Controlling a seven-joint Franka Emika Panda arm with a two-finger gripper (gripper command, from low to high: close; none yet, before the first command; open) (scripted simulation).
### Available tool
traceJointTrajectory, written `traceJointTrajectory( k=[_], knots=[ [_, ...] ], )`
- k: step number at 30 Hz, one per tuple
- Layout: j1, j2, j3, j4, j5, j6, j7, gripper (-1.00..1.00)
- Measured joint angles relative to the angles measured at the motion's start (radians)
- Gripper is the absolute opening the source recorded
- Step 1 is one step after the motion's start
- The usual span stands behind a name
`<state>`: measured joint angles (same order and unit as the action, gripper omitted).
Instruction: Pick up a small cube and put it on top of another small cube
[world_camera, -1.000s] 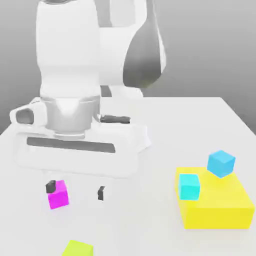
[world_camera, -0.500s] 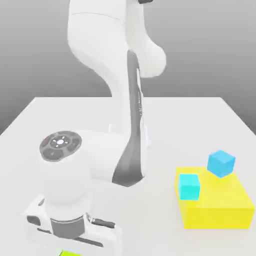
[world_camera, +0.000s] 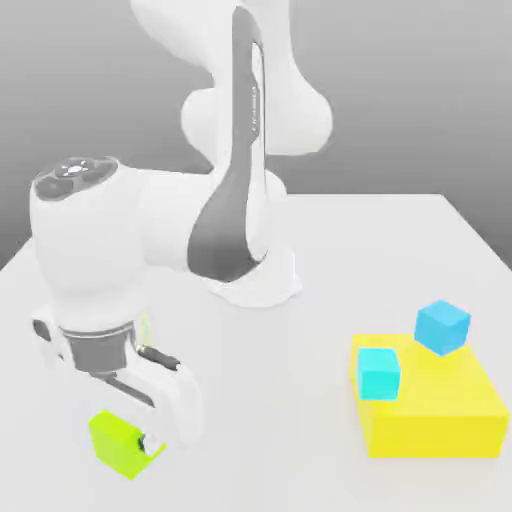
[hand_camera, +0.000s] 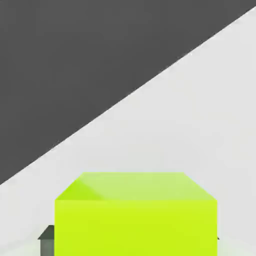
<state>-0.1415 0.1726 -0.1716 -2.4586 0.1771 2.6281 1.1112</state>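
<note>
A: Where's the small cube (world_camera: 122, 443)?
B: At seven o'clock above the table (world_camera: 400, 240), clamped in the gripper (world_camera: 140, 441).
A: Tricky to handle?
B: Likely light and rigid; flat opposite faces suit the fingers.

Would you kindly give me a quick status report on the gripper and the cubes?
Gripper shut on small lime-green cube. Two cyan cubes sit on big yellow block. Nothing in the way.
</note>
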Motion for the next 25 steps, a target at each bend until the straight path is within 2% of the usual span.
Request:
traceJointTrajectory(
  k=[7, 15, 18, 21, 22, 25],
  knots=[
    [-0.062, -0.162, -0.065, -0.161, -0.054, 0.008, 0.361, -1.0],
    [-0.214, -0.313, -0.055, -0.333, -0.234, 0.029, 0.837, -1.0],
    [-0.222, -0.237, -0.054, -0.341, -0.221, 0.111, 0.851, -1.0],
    [-0.223, -0.135, -0.035, -0.341, -0.156, 0.211, 0.807, -1.0],
    [-0.223, -0.11, -0.03, -0.341, -0.135, 0.234, 0.793, 1.0],
    [-0.222, -0.11, -0.03, -0.341, -0.135, 0.234, 0.793, 1.0]
  ],
)
